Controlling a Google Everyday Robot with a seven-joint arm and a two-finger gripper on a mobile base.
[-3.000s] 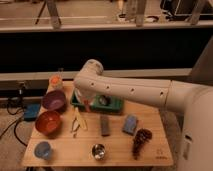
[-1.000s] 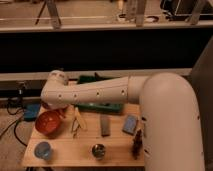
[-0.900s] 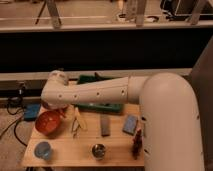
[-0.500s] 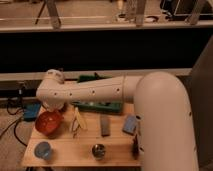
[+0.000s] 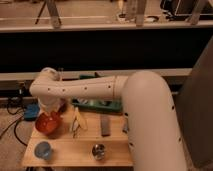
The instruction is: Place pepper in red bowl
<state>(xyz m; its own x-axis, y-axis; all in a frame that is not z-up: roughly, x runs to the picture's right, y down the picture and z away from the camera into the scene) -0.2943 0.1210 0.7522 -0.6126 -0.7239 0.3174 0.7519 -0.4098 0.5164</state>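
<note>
Far left, by the front corner of the pale wooden tabletop (image 5: 70, 159): a small light-blue cup (image 5: 43, 149), upright, open end up. Just behind it, toward the back-left corner: the round, shallow, glossy orange-red bowl (image 5: 46, 126). Wider than the cup, low-walled, shining along the rim. Stands flat on the wood, apart from the cup. Inside partly covered from above, so contents not to be told.

Directly over the bowl: the robot's gripper (image 5: 51, 113), hanging from the bent white arm (image 5: 85, 90), low and close to the bowl's far rim. Clenched; cannot tell whether grasping anything, being hidden by the wrist.

Next to the right: a pale yellow forked object (image 5: 77, 122), lying just beside the bowl, seemingly not touching it. Behind that, under the arm: a dark green rectangular tray (image 5: 102, 105). In front of the tray: a grey oblong block (image 5: 105, 125), lying flat. Nearer the front edge: a small shiny metal cup (image 5: 98, 150), upright. Any lettering on these too blurred to read.

Against three seconds ago: swung leftward from above the green tray to above the bowl, with the broad white casing (image 5: 150, 125) now covering the tabletop's right end. Against half a second ago: shifted a little further left.
</note>
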